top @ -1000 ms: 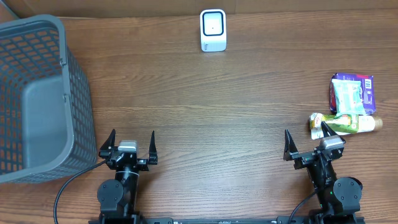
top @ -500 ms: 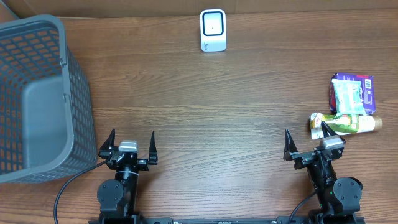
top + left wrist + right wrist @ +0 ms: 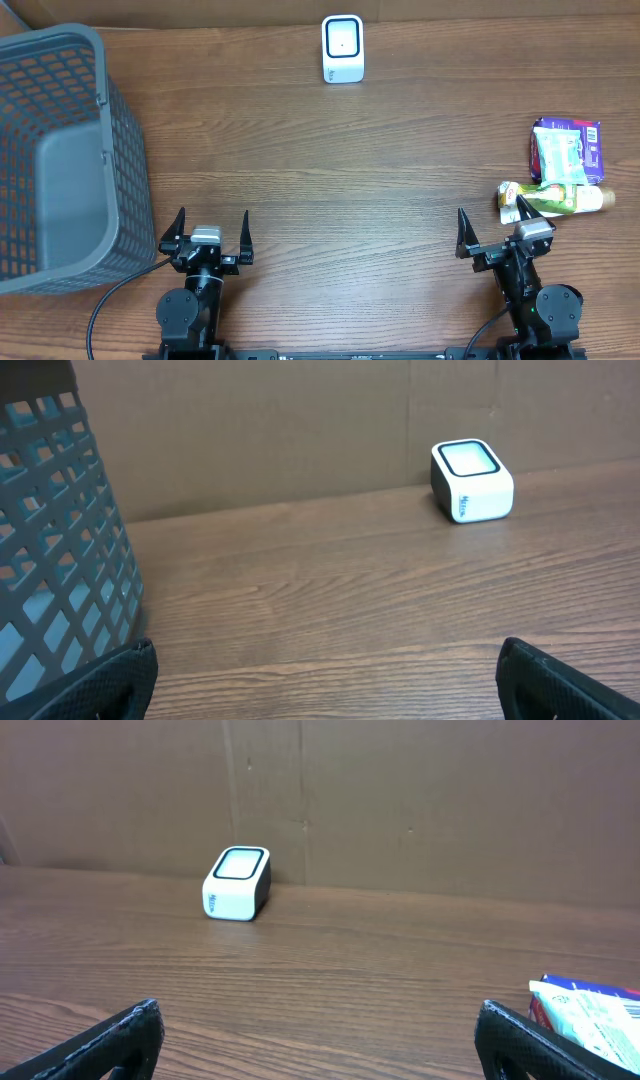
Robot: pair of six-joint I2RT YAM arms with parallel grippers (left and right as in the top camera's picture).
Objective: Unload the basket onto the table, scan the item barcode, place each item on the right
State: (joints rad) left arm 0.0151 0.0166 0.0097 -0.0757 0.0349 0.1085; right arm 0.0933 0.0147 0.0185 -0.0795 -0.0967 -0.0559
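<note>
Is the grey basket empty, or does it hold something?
Empty: overhead, the basket shows only bare floor; purple packet and pouch lie on the table.

One basket (image 3: 128,150), one scanner (image 3: 343,48) — two packets (image 3: 567,145) (image 3: 550,198).

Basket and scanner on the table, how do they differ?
The basket is grey with open lattice walls; the scanner is a white solid box with a dark-framed window. The basket is far larger than the scanner. The basket sits at the table's left edge, the scanner at the far edge near the middle. Both stand on the wooden table.
</note>
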